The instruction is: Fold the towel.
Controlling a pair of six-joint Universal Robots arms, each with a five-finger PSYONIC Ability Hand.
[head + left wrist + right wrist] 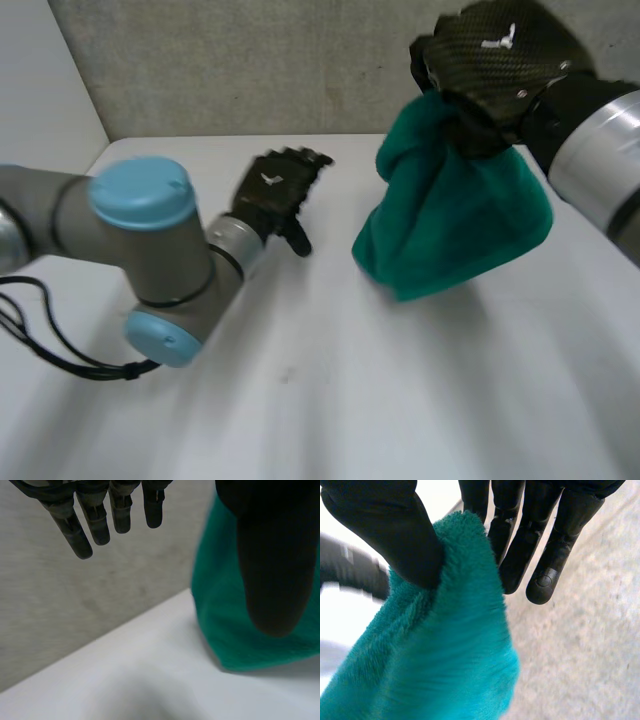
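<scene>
A teal towel (pixel 450 220) hangs bunched from my right hand (pixel 495 60), lifted above the far right of the white table (pixel 350 400), its lower end near or on the surface. In the right wrist view the thumb presses a fold of the towel (pixel 445 655) against the fingers (pixel 530 530), so this hand is shut on the cloth's top edge. My left hand (pixel 275 195) hovers over the table to the left of the towel, apart from it and holding nothing. In its own wrist view its fingers (pixel 100 515) are straight, with the towel (pixel 220 610) behind the thumb.
A grey wall (pixel 250 60) runs along the table's far edge. My left arm's elbow (pixel 150 260) with its light-blue caps reaches over the left side of the table. The right forearm (pixel 600 160) comes in from the right.
</scene>
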